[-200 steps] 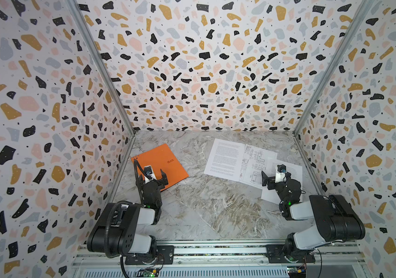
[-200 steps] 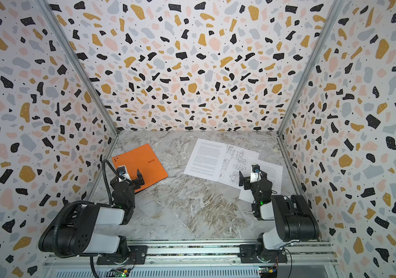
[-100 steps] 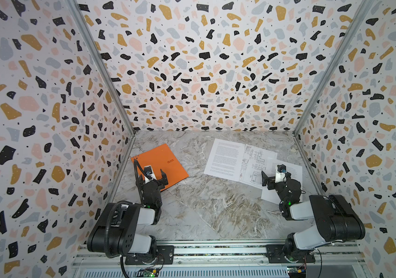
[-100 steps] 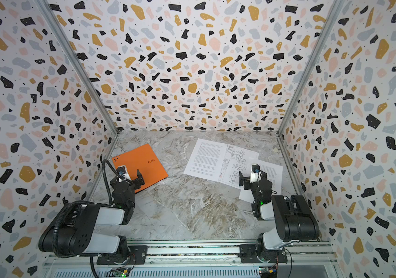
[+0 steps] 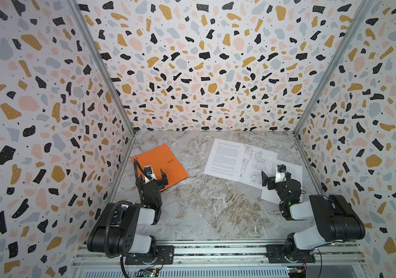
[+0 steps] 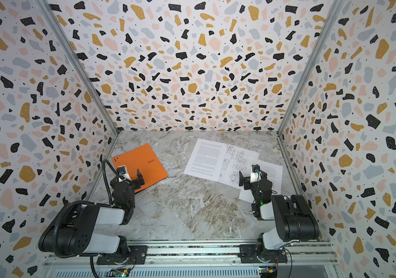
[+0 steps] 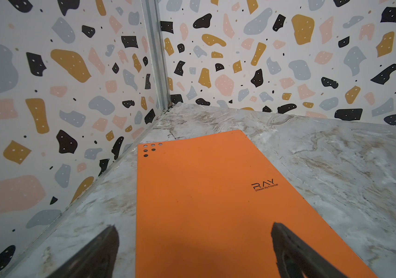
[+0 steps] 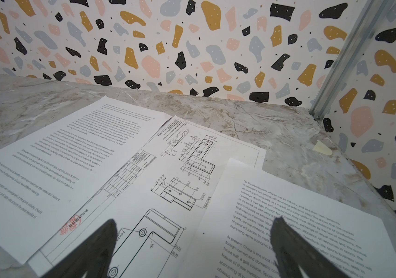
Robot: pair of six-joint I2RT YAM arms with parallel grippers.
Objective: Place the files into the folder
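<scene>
1. Booth: terrazzo-print walls on three sides and a grey marble-look tabletop. Both arm bases sit on a rail at the near edge.
2. Both top views give me the layout. The folder lies flat and closed, orange side up, on the left by the side wall. The files are fanned out on the right, well apart from it, none inside.
3. Only the left wrist view resolves the folder's print: "RAY", with "Unleash My Potential" beneath. There is a cluster of small dots at one corner.
4. Only the right wrist view shows the pages up close. The drawing sheet lies under both text sheets and has a red stamp by its title block. The nearer text sheet opens "For the development of sports as an industry". The other text sheet is too oblique to read.
5. A pale scrap lies by the right wall.
6. Left gripper: jaws spread wide, nothing between them, above the folder's near end. I cannot tell whether it touches.
7. Right gripper: jaws spread wide and empty, above where the drawing sheet meets the nearer text sheet.
</scene>
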